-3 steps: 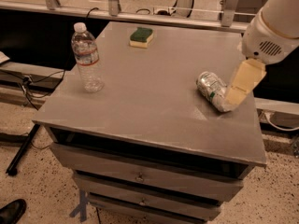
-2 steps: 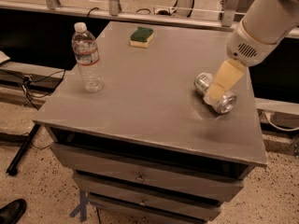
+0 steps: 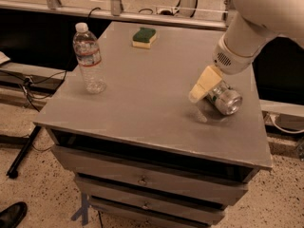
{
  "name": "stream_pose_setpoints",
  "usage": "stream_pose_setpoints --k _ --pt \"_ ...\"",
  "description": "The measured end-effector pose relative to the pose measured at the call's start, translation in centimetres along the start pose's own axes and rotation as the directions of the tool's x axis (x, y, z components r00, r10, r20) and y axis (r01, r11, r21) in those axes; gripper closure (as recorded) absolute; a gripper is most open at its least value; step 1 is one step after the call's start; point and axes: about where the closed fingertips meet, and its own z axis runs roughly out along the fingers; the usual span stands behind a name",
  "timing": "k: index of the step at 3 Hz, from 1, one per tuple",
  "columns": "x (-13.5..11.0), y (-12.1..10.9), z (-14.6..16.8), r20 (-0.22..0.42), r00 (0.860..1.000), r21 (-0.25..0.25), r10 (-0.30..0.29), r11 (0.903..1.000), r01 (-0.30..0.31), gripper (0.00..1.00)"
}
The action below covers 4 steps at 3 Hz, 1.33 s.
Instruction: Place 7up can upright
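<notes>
The upper part of the white, rounded arm [image 3: 256, 18] is cut off by the picture's top and right edges. At its lower end the claw [image 3: 203, 87] shows as a cream, wedge-shaped piece, low over the grey table [image 3: 142, 89]. Whether the claw is open or closed, and whether it has hold of anything, I cannot tell, because part of it is hidden behind its own body.

The 7up can [image 3: 226, 99] lies on its side on the table, right against the claw, on the side toward the table's right edge. Its shiny round metal end faces the camera, and the claw covers its other end. The label is hard to read.

Far from the claw, toward the opposite table edge, a clear plastic water bottle [image 3: 88, 58] with a white cap stands upright; how full it is I cannot see. Beyond the claw, near the far edge, lies a green and yellow sponge [image 3: 144, 37]. Below the tabletop are flat metal drawers [image 3: 142, 179].
</notes>
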Motion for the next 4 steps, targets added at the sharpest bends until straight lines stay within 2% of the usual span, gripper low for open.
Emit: stream_pose_setpoints --k 1,2,3,4 --pt "-0.4 -1.3 2.5 -0.048 0.993 0.055 0.105 0.9933 -0.102 0.13" --pt "-0.8 -2.6 3.4 -0.069 0.981 0.115 0.180 0.9784 -0.171 0.38" --pt "-1.8 -2.7 2.4 -0.027 0.981 0.126 0.190 0.9746 -0.185 0.61" --pt "-3.5 -1.8 -0.1 0.085 0.986 0.090 0.146 0.9840 -0.154 0.85"
